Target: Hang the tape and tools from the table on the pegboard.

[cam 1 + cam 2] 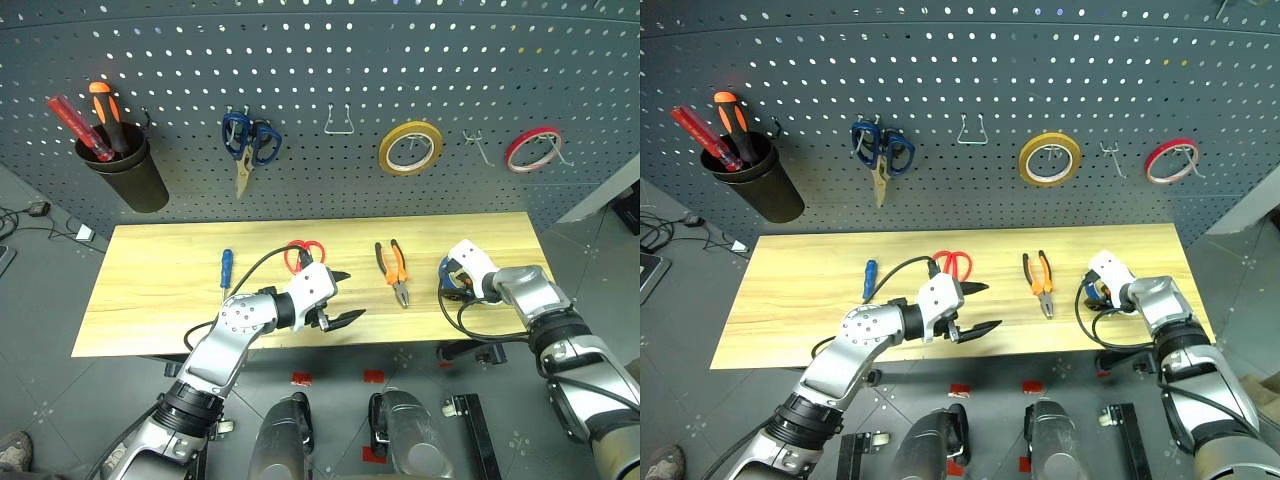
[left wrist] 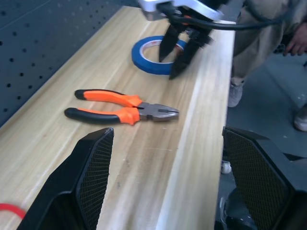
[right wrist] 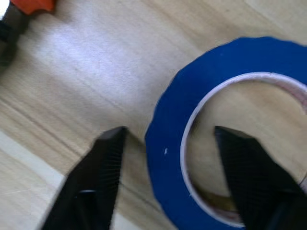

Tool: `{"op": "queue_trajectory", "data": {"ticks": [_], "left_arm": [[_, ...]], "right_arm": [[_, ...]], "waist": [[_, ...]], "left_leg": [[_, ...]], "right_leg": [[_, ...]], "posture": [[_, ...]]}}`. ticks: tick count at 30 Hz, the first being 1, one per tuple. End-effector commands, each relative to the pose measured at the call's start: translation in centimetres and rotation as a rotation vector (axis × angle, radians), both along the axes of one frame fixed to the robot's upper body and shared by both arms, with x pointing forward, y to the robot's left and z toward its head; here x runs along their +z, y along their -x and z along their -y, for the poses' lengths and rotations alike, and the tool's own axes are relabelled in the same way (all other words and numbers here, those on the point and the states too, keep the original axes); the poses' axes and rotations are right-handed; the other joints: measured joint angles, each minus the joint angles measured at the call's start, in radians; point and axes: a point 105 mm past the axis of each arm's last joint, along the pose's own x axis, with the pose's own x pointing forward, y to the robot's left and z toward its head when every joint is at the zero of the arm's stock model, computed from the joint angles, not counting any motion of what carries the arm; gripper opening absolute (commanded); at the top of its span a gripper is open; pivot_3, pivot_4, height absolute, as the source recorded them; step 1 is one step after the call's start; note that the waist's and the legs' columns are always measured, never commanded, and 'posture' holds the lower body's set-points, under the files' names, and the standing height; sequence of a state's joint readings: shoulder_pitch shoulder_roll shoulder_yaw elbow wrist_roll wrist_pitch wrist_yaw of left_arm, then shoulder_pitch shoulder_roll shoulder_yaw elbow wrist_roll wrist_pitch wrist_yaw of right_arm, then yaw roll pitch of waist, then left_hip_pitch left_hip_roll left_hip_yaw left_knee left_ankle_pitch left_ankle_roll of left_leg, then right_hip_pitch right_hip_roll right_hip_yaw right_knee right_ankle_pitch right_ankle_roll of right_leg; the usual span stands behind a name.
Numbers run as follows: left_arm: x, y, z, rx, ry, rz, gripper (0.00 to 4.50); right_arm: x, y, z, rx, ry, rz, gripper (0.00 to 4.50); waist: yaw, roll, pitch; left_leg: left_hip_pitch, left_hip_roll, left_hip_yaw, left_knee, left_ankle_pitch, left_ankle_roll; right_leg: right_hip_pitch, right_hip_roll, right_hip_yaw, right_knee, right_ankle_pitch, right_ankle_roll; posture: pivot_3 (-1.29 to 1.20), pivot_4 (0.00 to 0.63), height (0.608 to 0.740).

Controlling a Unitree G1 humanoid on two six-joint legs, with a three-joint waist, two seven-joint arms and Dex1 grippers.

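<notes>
The blue tape point(image 2: 144, 60) lies flat on the table point(image 1: 160, 290) at its right end. My right gripper point(image 3: 170, 132) is open and points down over the tape, one finger point(image 3: 100, 177) outside the band and the other inside the ring. The orange-and-black pliers point(image 1: 393, 272) lie left of the tape. Further left are the red-handled scissors point(image 1: 305, 252) and the blue-handled screwdriver point(image 1: 226, 268). Well above the front edge, just in front of the scissors, my left gripper point(image 1: 352, 295) is open and empty, pointing right toward the pliers. The pegboard point(image 1: 320, 60) rises behind the table.
On the pegboard hang blue-handled scissors point(image 1: 250, 140), a yellow roll point(image 1: 410, 147), a red roll point(image 1: 532, 148) and a black cup point(image 1: 125, 170) with red and orange screwdrivers. Bare hooks point(image 1: 338, 122) sit between the scissors and the yellow roll. A person point(image 2: 268, 28) stands beyond the table's right end.
</notes>
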State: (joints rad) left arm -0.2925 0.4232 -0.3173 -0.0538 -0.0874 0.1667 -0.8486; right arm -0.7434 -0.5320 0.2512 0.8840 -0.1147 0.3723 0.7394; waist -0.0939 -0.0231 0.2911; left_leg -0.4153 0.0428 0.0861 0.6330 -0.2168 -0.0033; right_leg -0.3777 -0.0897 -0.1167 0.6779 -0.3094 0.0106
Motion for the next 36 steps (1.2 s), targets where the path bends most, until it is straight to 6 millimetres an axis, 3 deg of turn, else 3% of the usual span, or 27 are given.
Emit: {"op": "queue_trajectory", "data": {"ticks": [1,4,10,16,22,30,36], "left_arm": [[0.7,1.1,0.9,-0.044,0.016,0.044,3.83],[1.1,1.0,1.2,-0.037,0.049,0.041,3.83],[3.1,0.7,1.9,-0.029,0.153,0.068,3.83],[5.1,0.1,2.6,-0.028,0.225,0.099,3.83],[6.4,-0.7,2.7,-0.032,0.253,0.134,3.83],[7.6,-1.8,2.8,-0.027,0.298,0.179,3.83],[10.6,-2.6,2.3,0.047,0.437,0.258,3.83]], "right_arm": [[-1.8,0.6,1.3,-0.049,0.065,-0.015,1.66],[-0.8,0.2,1.6,-0.046,0.058,0.050,0.71],[4.8,0.5,2.5,-0.031,0.082,0.352,0.69],[8.4,5.6,0.4,-0.044,0.135,0.645,0.69],[9.6,9.8,-2.3,-0.061,0.137,0.776,0.69],[14.9,7.3,-2.6,-0.055,0.114,1.042,0.69],[18.2,3.9,-3.2,-0.011,0.092,1.179,0.69]], "waist": [[0.000,0.000,0.000],[0.004,0.000,0.000],[0.019,0.002,0.001],[0.010,0.001,0.001],[0.000,0.001,0.001],[-0.021,0.001,0.001],[-0.026,0.001,0.001]], "left_leg": [[0.000,0.000,0.000,0.000,0.000,0.000],[0.000,0.000,-0.001,0.003,0.000,0.000],[-0.004,0.000,-0.002,0.006,0.000,0.000],[-0.007,0.002,-0.001,0.005,0.000,0.000],[-0.007,0.001,0.001,0.004,-0.001,0.002],[-0.007,0.001,0.002,0.006,-0.002,0.004],[-0.007,0.002,0.005,0.006,0.000,0.001]], "right_leg": [[0.000,0.000,0.000,0.000,0.000,0.000],[0.002,0.000,0.000,0.001,0.000,0.000],[0.000,-0.001,0.000,0.001,0.001,0.002],[-0.004,0.001,-0.001,0.001,0.001,0.003],[-0.007,0.001,0.001,0.002,-0.001,0.008],[-0.007,0.002,0.006,0.002,0.000,0.010],[-0.008,0.003,0.008,0.002,0.003,0.005]], "posture": [[-0.24,0.280,0.740],[-0.24,0.280,0.740],[-0.26,0.278,0.740],[-0.29,0.285,0.740],[-0.33,0.294,0.740],[-0.34,0.285,0.740],[-0.33,0.281,0.740]]}}
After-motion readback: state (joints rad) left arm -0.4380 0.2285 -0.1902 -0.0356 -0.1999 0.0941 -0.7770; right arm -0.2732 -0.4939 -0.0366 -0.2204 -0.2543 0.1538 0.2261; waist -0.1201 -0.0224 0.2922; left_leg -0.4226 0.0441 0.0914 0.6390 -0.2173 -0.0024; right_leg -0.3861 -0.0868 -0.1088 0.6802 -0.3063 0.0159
